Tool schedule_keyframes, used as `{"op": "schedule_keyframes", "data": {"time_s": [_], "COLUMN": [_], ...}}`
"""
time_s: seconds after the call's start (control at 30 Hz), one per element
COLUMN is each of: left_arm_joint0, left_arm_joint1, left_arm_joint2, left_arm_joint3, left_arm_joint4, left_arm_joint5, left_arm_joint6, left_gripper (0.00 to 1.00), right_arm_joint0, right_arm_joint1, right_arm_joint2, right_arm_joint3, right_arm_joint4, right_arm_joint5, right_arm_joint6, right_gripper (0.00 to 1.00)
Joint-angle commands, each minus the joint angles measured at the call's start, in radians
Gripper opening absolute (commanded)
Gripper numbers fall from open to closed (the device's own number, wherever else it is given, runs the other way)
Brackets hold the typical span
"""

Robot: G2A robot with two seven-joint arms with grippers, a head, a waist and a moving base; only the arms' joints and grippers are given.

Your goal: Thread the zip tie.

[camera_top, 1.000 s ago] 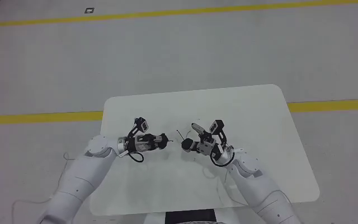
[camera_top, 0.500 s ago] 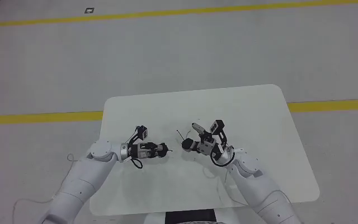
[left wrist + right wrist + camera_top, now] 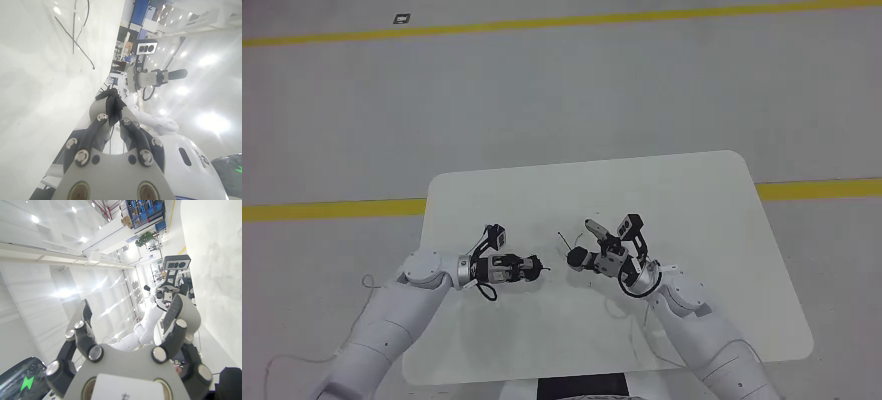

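Thin black plastic zip tie: pinched in left gripper. Right gripper: spread wide, empty. Step: pre-threading, likely. Next, you bring right gripper onto tie's free end.

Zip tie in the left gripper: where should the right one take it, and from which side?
Probably the short end of the zip tie poking past the left gripper's shut fingers; it points toward the open right gripper, so come straight across from there.

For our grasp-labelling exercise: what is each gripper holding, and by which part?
The left gripper pinches a black zip tie near one end, strap trailing back; which end cannot be told. The right gripper is open and empty.
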Motion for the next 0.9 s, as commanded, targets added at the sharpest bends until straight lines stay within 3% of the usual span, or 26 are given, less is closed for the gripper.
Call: {"op": "schedule_keyframes", "data": {"time_s": [0.0,0.23,0.27,0.4,0.63,0.77,0.83,0.87], "left_arm_joint0": [0.000,0.000,0.004,0.023,0.059,0.081,0.090,0.090], "left_arm_joint1": [0.000,0.000,-0.001,-0.001,-0.002,-0.013,-0.023,-0.023], "left_arm_joint2": [0.000,0.000,0.001,-0.001,-0.075,-0.130,-0.157,-0.157], "left_arm_joint3": [0.000,0.000,-0.010,-0.049,-0.142,-0.162,-0.153,-0.153], "left_arm_joint4": [0.000,0.000,-0.001,0.007,0.056,0.048,0.021,0.021], "left_arm_joint5": [0.000,0.000,-0.008,-0.113,-0.113,-0.113,-0.113,-0.113], "left_arm_joint6": [0.000,0.000,0.022,0.037,0.047,0.005,-0.053,-0.053], "left_gripper": [0.00,0.00,0.00,0.00,0.00,0.00,0.00,0.00], "right_arm_joint0": [0.000,0.000,0.000,0.000,0.000,0.000,0.000,0.000], "right_arm_joint1": [0.000,0.000,0.000,0.000,0.000,0.000,0.000,0.000], "right_arm_joint2": [0.000,0.000,0.000,0.000,0.000,0.000,0.000,0.000], "right_arm_joint3": [0.000,0.000,0.000,0.000,0.000,0.000,0.000,0.000], "right_arm_joint4": [0.000,0.000,0.000,0.000,0.000,0.000,0.000,0.000], "right_arm_joint5": [0.000,0.000,0.000,0.000,0.000,0.000,0.000,0.000], "right_arm_joint6": [0.000,0.000,0.000,0.000,0.000,0.000,0.000,0.000], "right_gripper": [1.00,1.00,1.00,1.00,1.00,1.00,1.00,1.00]}}
